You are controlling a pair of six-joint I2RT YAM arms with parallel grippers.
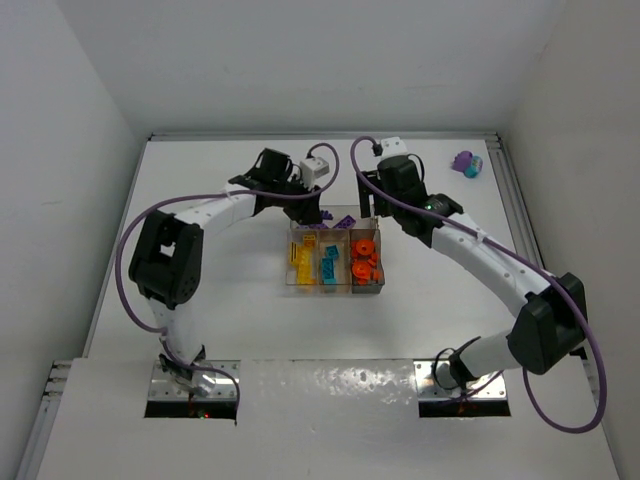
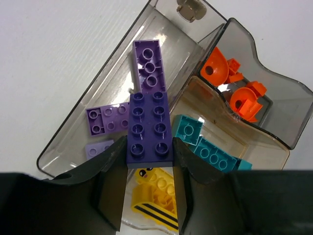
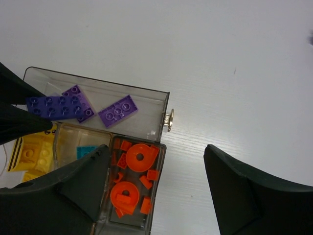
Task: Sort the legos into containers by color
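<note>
My left gripper (image 2: 149,147) is shut on a dark purple two-by-four lego (image 2: 149,127) and holds it just over the wide section (image 2: 112,83) of the clear tray (image 1: 296,285). Lighter purple legos (image 2: 149,63) lie in that section. The narrow containers hold yellow legos (image 2: 154,193), teal legos (image 2: 205,147) and orange legos (image 3: 132,181). From the right wrist view the held lego (image 3: 51,105) shows at the tray's left end. My right gripper (image 3: 156,152) is open, hovering over the orange container's outer wall and the bare table, with nothing between its fingers.
A purple and teal toy (image 1: 466,163) lies at the back right of the white table. A small metal latch (image 3: 169,120) sticks out of the tray's end wall. White walls close in the table on three sides.
</note>
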